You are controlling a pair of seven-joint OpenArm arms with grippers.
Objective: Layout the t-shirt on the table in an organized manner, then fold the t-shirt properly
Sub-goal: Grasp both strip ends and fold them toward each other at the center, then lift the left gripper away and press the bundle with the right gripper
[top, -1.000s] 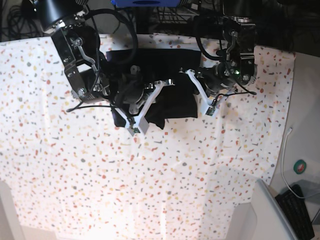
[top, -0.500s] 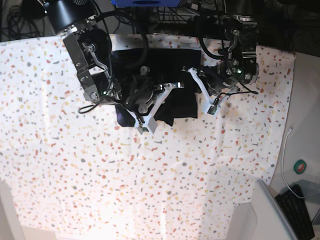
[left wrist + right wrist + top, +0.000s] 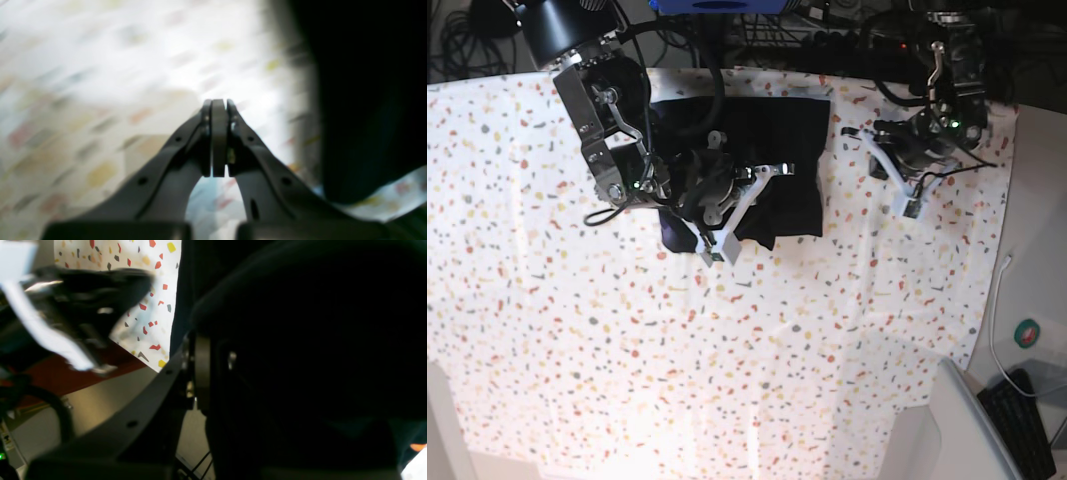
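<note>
Left gripper (image 3: 218, 138) pressed together, empty, above the table (image 3: 827, 330), right of the t-shirt (image 3: 772, 150). Right gripper (image 3: 712, 215) sits on the folded shirt, apparently pinching it.

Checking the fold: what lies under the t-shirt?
Under the t-shirt only the speckled table shows around its edges; any lower folded layers and the printed side are hidden.

table (image 3: 100, 83) motion-blurred, t-shirt (image 3: 317, 340) featureless black, covering one right-gripper finger
</note>
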